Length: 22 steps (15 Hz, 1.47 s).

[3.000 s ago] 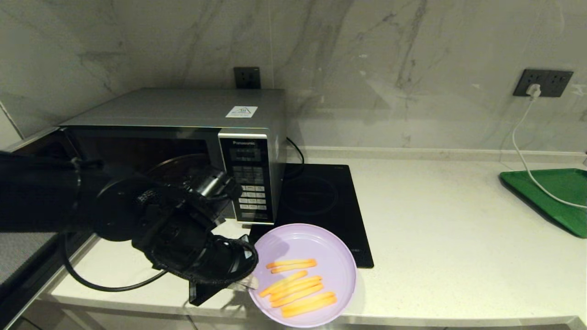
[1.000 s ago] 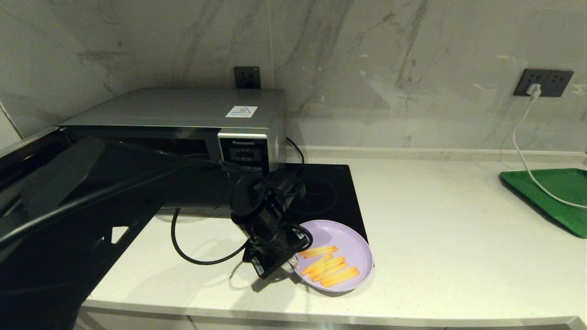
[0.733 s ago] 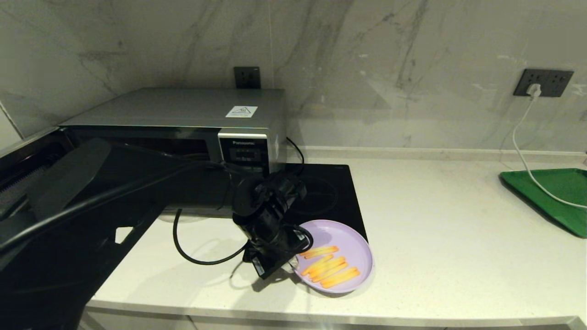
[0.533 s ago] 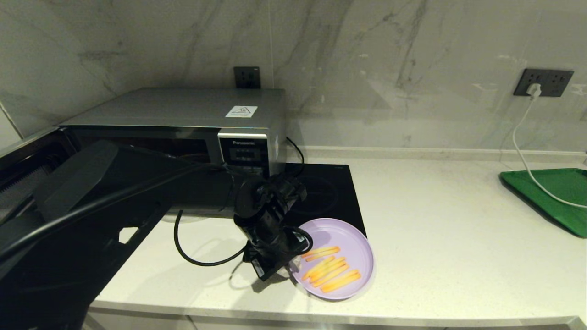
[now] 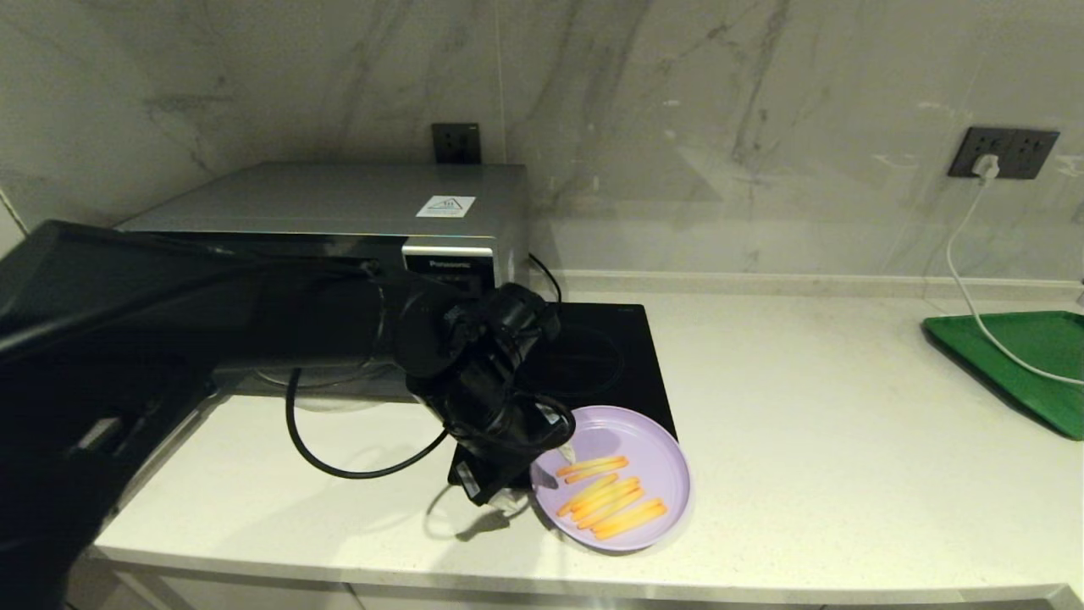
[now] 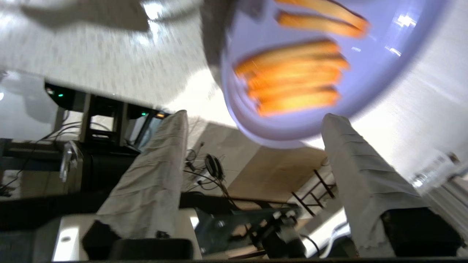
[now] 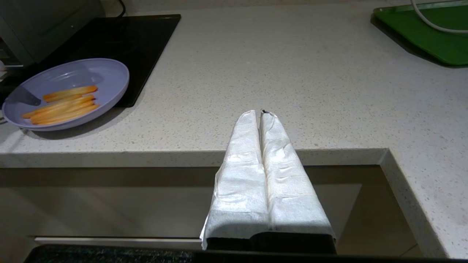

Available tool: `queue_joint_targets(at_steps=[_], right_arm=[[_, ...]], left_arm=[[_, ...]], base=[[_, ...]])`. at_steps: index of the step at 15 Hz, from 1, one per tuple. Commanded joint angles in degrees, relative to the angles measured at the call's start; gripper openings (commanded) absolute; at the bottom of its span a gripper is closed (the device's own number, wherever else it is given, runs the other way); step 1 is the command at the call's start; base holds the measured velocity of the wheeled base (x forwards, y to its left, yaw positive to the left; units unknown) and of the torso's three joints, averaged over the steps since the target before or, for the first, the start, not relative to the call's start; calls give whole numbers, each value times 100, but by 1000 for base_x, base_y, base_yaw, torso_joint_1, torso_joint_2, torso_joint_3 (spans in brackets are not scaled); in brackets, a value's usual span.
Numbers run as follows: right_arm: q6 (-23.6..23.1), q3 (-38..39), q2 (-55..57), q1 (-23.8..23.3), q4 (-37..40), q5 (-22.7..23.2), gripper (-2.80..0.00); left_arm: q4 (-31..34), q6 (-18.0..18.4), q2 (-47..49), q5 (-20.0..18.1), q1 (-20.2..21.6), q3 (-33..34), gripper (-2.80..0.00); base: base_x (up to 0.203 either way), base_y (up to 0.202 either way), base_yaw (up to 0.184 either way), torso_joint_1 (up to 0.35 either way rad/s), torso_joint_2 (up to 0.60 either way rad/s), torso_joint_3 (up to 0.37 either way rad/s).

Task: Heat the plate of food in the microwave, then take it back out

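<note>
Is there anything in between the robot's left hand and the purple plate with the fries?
No, nothing visible is in the way. The left hand sits right at the near-left rim of the plate of food on the counter, its fingers spread open on either side of the plate's edge.

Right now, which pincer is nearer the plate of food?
Left. The left pincer is open at the plate of food rim; the right pincer hangs shut off the counter's front edge.

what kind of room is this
Most likely a home-style kitchen: a microwave and a flat black hob sit on a pale stone counter against a marble-look wall, with a plate of food near the front edge.
</note>
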Motion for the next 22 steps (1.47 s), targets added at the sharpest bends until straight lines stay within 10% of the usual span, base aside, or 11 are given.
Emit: queue_joint_targets(at_steps=[1, 7, 15, 17, 22], right_arm=[[4, -1, -2, 2, 2, -1, -280], [4, 1, -2, 2, 2, -1, -280], [4, -1, -2, 2, 2, -1, -280], [4, -3, -2, 2, 2, -1, -280], [4, 6, -2, 2, 2, -1, -280]], left_arm=[[243, -55, -889, -5, -26, 38, -280], [1568, 636, -3154, 42, 1049, 222, -280], [1887, 5664, -4101, -236, 7695, -114, -280], [928, 6548, -4141, -332, 8378, -169, -280], [63, 6745, -3813, -102, 8838, -195, -280]], base=[[0, 0, 0, 0, 0, 0], [0, 0, 0, 0, 0, 0], [0, 0, 0, 0, 0, 0], [0, 0, 0, 0, 0, 0], [0, 0, 0, 0, 0, 0]])
